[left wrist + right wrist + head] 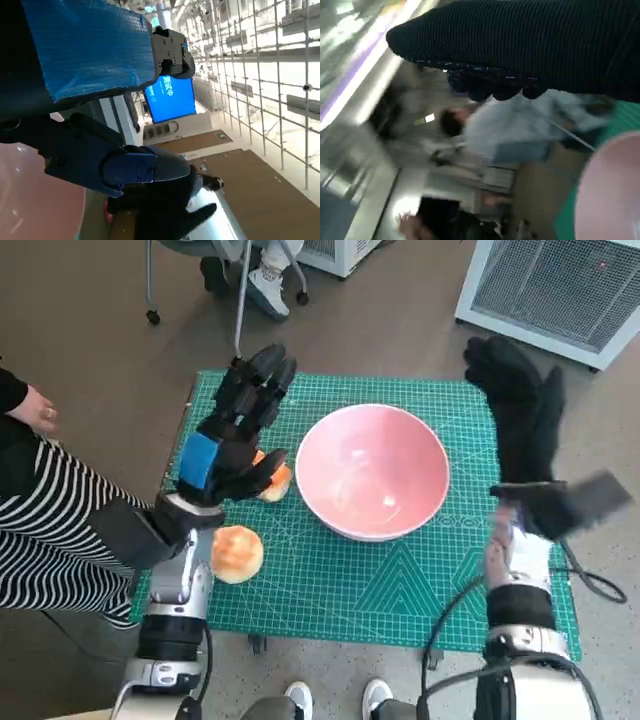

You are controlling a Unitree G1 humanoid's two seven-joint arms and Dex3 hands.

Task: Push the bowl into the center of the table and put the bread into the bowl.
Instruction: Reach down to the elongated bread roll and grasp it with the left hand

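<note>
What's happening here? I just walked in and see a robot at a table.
A robot works over a green mat holding a pink bowl and two bread rolls. The bowl sits about mid-mat and is empty. The left hand is over one roll, just left of the bowl; it does not grip it. The second roll lies nearer the robot, untouched. The right hand hovers right of the bowl, holding nothing.
</note>
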